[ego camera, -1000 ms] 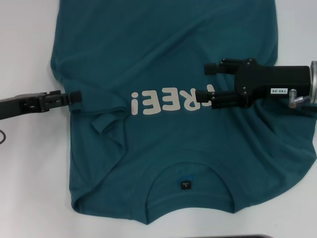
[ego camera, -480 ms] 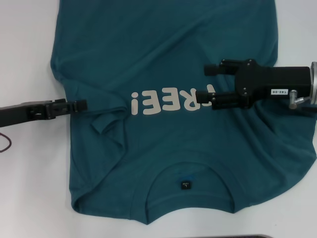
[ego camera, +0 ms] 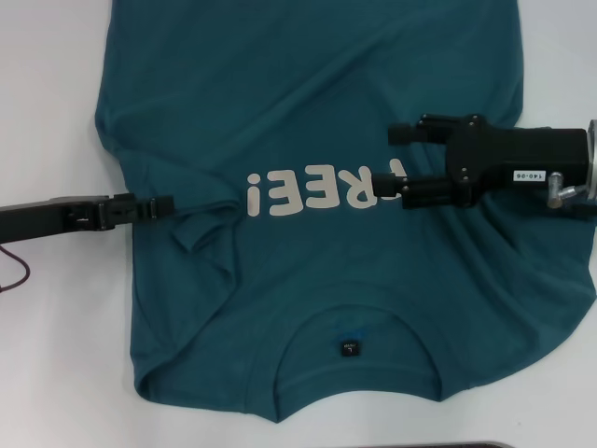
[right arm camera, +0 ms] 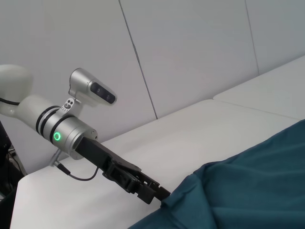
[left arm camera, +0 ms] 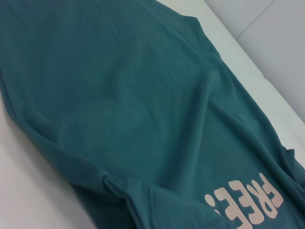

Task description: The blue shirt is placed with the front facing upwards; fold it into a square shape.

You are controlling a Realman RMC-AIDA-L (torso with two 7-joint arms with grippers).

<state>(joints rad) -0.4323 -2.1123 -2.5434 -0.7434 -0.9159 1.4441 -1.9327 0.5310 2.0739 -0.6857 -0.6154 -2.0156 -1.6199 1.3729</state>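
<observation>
Sliding inward from the worktop's left edge, the left gripper [ego camera: 166,203], open, reaches the blue shirt [ego camera: 308,112], unfolded yet, while the right gripper [ego camera: 395,161] hovers spread.

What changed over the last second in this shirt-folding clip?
The left gripper slid inward along the table and slightly nearer the collar, its tip now over the blue shirt edge by the folded sleeve. The right gripper stayed open above the lettering; the shirt did not move.

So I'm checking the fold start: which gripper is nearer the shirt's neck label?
Left, narrowly. The left gripper sits at the shirt edge, up-left of the label; the right gripper hovers open over the lettering, farther up.
</observation>
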